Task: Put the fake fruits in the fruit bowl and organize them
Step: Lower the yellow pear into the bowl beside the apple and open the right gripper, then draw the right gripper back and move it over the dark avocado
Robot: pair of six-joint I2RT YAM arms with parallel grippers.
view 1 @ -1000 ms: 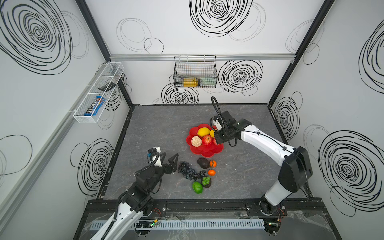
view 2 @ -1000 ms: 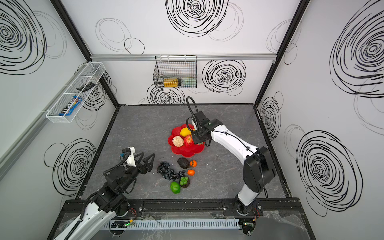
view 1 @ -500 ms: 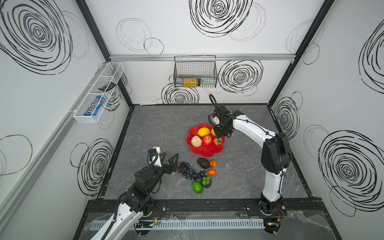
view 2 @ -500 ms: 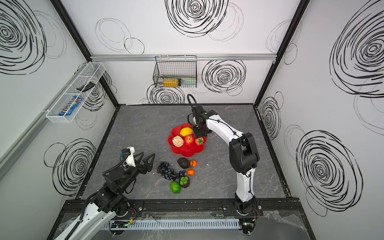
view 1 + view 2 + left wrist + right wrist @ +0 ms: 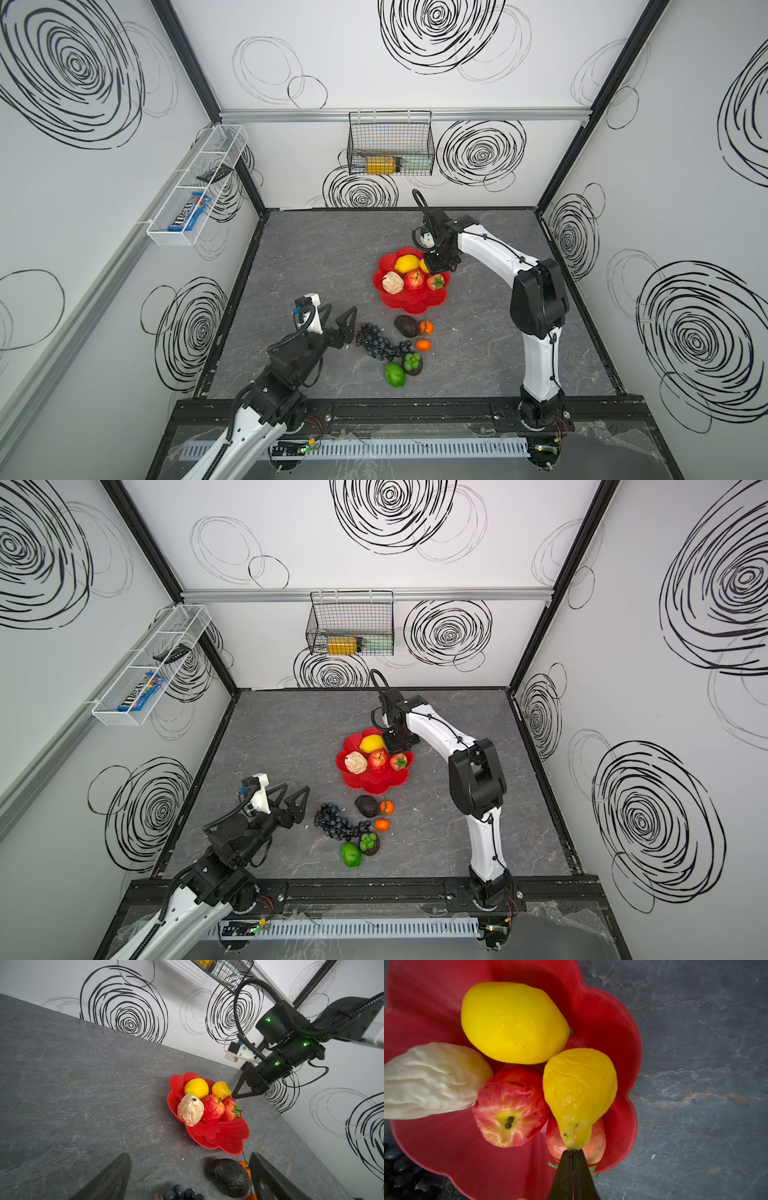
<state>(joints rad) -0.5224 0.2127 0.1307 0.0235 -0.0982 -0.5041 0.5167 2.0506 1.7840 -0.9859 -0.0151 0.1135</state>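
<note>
Looking down through both top views, I see the red bowl (image 5: 415, 305) sitting on the grey table (image 5: 311, 257), a little right of the middle. Five fruits are crowded onto its far half: a lemon (image 5: 407, 263), a pear (image 5: 579, 1093), an apple (image 5: 414, 280), a strawberry (image 5: 436, 282) and a cream lumpy fruit (image 5: 392, 282); the near half shows bare red. My right gripper (image 5: 573, 1153) hangs over the bowl's right rim with its jaws together, tips right at the pear's narrow end. I cannot tell whether they pinch a stem. The pear leans against the lemon and apple and lies over the strawberry. In front of the bowl, on the table, lie the grapes (image 5: 376, 340), an avocado (image 5: 406, 326), an orange (image 5: 425, 327) touching the avocado, a second orange (image 5: 423, 345) nearer the front edge, and, side by side, a smooth green fruit (image 5: 395, 374) and a dark round fruit with a green cap (image 5: 412, 363). My left gripper (image 5: 341, 309) hovers just beside the grapes on their left, jaws spread wide.
</note>
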